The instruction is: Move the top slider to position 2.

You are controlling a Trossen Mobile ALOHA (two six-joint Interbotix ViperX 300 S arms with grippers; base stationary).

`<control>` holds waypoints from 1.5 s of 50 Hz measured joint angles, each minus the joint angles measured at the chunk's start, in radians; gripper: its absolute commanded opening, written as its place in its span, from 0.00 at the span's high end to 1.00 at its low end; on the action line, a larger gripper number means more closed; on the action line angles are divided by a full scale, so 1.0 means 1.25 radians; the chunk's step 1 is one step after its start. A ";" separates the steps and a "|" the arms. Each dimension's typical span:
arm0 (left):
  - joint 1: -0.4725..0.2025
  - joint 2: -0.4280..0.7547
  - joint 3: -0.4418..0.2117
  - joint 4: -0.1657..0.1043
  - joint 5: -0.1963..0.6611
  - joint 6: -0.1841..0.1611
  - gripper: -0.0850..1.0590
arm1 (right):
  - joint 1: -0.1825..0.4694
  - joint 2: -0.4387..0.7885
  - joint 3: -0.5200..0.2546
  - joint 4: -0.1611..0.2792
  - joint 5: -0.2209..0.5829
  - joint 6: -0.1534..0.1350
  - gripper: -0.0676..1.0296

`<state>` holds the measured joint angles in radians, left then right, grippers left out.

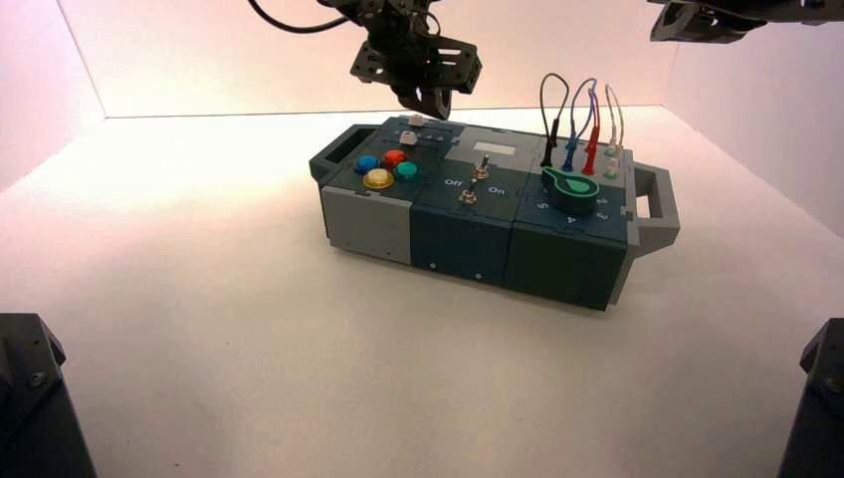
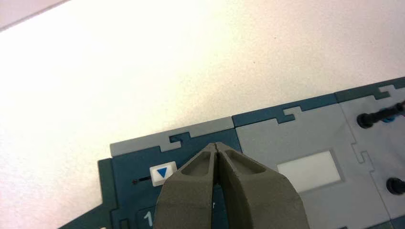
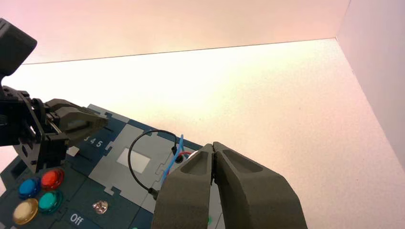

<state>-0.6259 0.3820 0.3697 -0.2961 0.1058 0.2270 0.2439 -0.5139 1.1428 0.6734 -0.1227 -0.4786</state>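
Nearest me on the dark modular box, at the centre of the frame, I record round blue, red, yellow and green buttons, left of two metal toggle switches; right of these is the dark green dial. Farther off, just beyond the buttons, sits the second white slider knob, a twin I must not disturb. At the box's far edge, upper centre of the frame, is the top slider, a small blocky white knob with a blue triangle. Its triangle points across the narrow dark slot to the digit row; the slot's long axis runs with the far edge, left to right. The white digit 1 is readable and the knob lies past it; the 2 is hidden, so I cannot certify the reading. The left gripper hangs at upper centre, over the far edge, its fingers together and empty, presumably to serve as one narrow pusher. I judge its tips to be toward the higher-number side of the knob, placed for a nudge toward 1; too long a push could overshoot 2. The right gripper, idle at the upper right, is also closed on nothing.
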 measured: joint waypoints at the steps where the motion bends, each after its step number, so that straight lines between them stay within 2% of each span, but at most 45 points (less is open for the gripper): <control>1: 0.001 -0.005 0.002 0.000 0.000 0.004 0.95 | 0.000 0.000 0.000 0.000 0.000 0.000 0.96; 5: 0.004 -0.028 0.012 0.001 -0.004 0.012 0.95 | 0.000 0.001 0.000 0.000 -0.002 0.000 0.96; 15: 0.021 -0.070 0.038 0.001 -0.011 0.013 0.95 | 0.000 0.004 0.000 -0.001 -0.004 0.000 0.96; 26: 0.064 -0.126 0.079 0.001 -0.021 0.013 0.95 | 0.000 0.004 0.000 -0.001 -0.005 -0.001 0.96; 43: 0.178 -0.227 0.175 0.001 -0.052 0.013 0.95 | 0.000 0.004 0.002 -0.001 -0.015 -0.002 0.96; 51: 0.180 -0.264 0.228 0.001 -0.077 0.011 0.95 | 0.000 0.006 0.004 -0.001 -0.021 -0.001 0.96; 57: 0.182 -0.290 0.272 -0.001 -0.102 -0.010 0.95 | 0.000 0.012 0.005 -0.001 -0.025 -0.002 0.96; 61: 0.182 -0.298 0.292 -0.002 -0.133 -0.010 0.95 | 0.000 0.015 0.005 -0.001 -0.026 -0.001 0.96; 75: 0.180 -0.301 0.299 -0.002 -0.158 -0.010 0.95 | 0.000 0.015 0.005 -0.001 -0.026 -0.001 0.96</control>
<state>-0.4004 0.0061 0.7440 -0.2991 -0.0920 0.2148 0.2439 -0.4955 1.1490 0.6719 -0.1549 -0.4801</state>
